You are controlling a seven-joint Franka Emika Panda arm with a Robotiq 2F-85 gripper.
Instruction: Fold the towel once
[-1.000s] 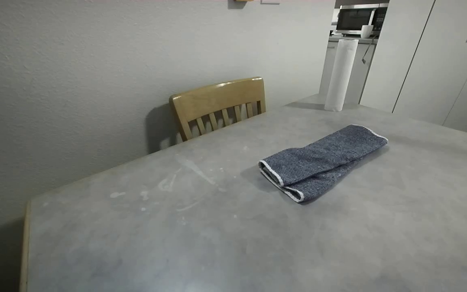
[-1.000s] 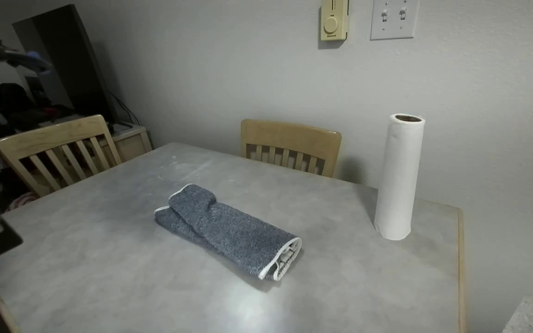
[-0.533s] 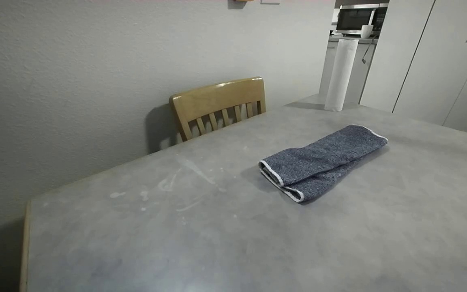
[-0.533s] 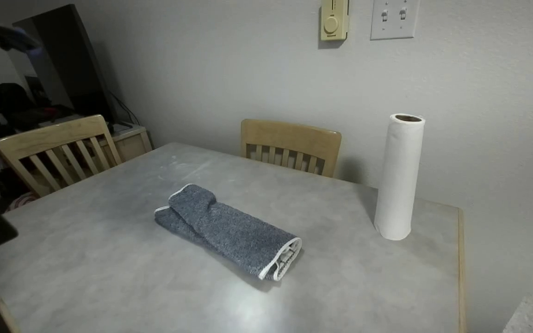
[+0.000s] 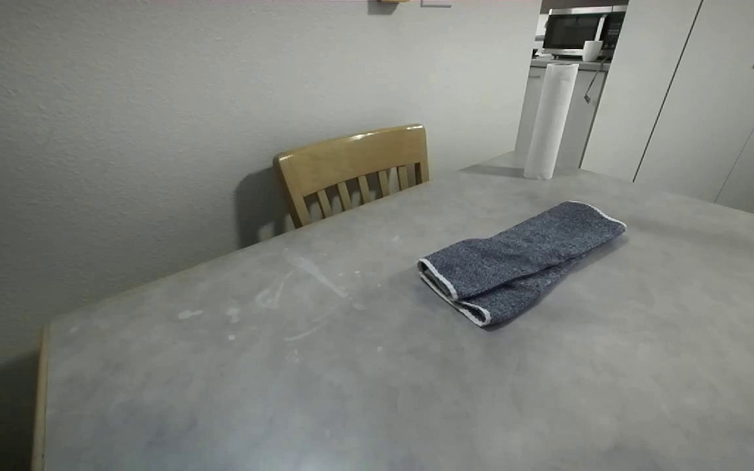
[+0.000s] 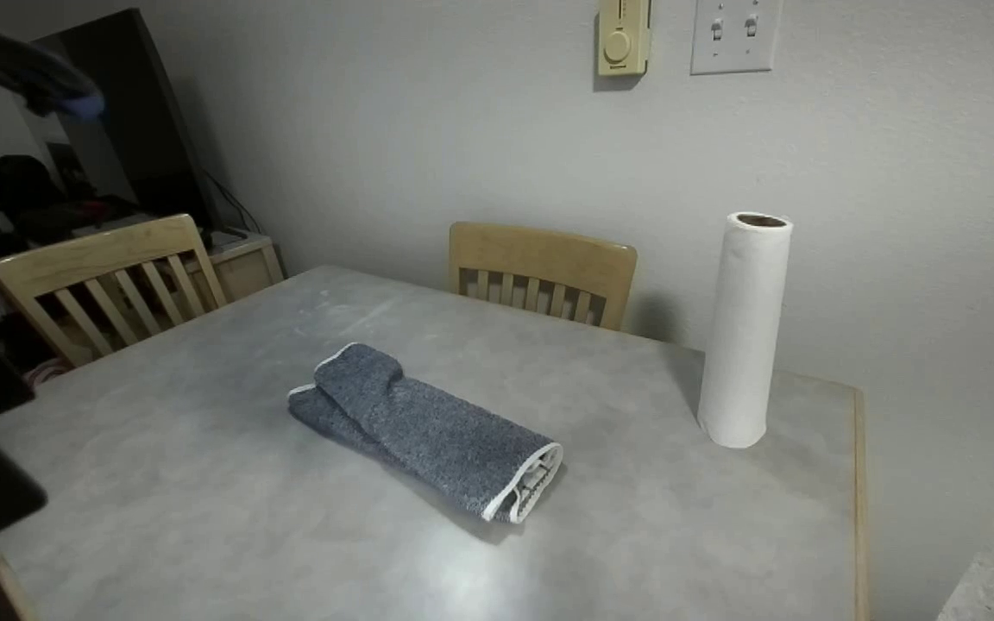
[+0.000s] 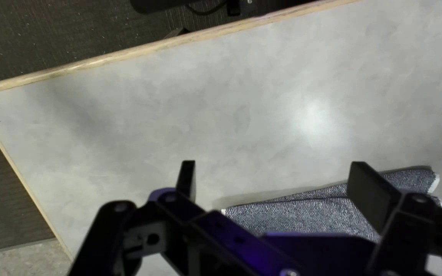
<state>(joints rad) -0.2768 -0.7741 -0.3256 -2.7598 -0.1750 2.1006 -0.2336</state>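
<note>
The towel [image 6: 438, 431] lies on the table [image 6: 678, 543], doubled, its layers gaping — a shallow pinch might lift only the top one, undoing the fold. Above the table the gripper [image 7: 274, 166] is spread wide, empty — too deep a reach could jam it.

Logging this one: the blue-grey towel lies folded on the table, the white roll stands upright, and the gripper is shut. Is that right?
Not quite: the gripper is open, its jaws well apart in the wrist view. The rest holds: the blue-grey towel lies folded on the table, and the white roll stands upright, as both exterior views show.
</note>
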